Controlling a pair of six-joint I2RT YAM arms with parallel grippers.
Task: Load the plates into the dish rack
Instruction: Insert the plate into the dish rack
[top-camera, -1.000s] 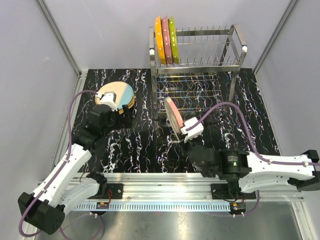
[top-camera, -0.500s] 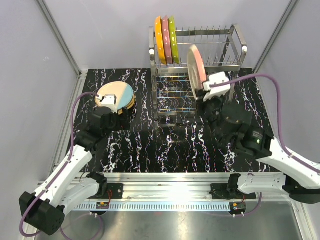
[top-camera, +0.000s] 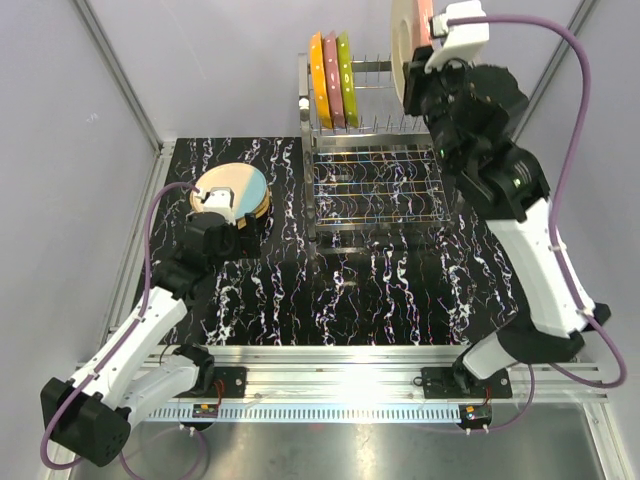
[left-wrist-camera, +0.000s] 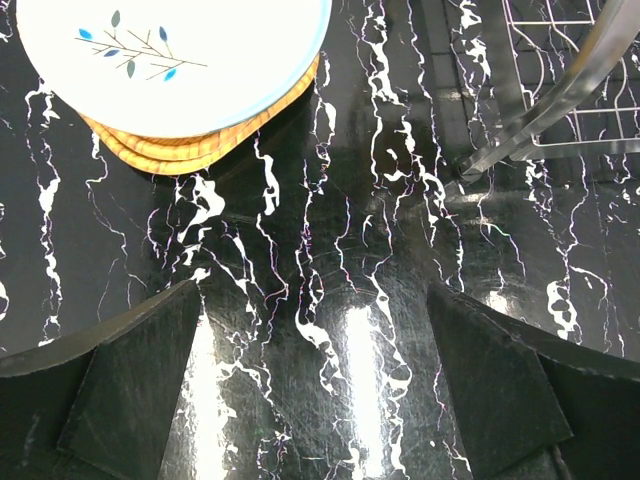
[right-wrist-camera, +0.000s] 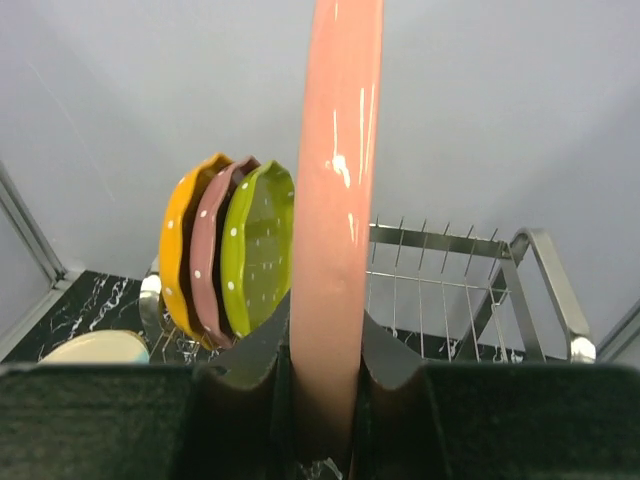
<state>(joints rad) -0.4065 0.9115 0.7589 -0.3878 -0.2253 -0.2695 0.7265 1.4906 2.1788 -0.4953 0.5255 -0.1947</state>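
Observation:
My right gripper (top-camera: 424, 62) is shut on a pink plate (top-camera: 410, 40), held upright on edge high above the dish rack (top-camera: 470, 105); the plate fills the middle of the right wrist view (right-wrist-camera: 338, 200). Three plates stand in the rack's upper left slots: orange (top-camera: 319, 80), pink (top-camera: 333, 80) and lime-green (top-camera: 347, 78). A stack, one cream leaf-motif plate on top over tan woven mats, lies on the table at the left, also in the left wrist view (left-wrist-camera: 170, 60). My left gripper (left-wrist-camera: 315, 390) is open and empty just near of that stack.
The black marbled table (top-camera: 400, 290) is framed by grey walls and aluminium posts (top-camera: 120, 70). The rack's lower tier (top-camera: 380, 190) is bare wire. A rack leg (left-wrist-camera: 540, 110) shows at the upper right of the left wrist view.
My right arm has swung the pink plate from low in front of the rack up to high above its upper tier. The left arm has barely moved.

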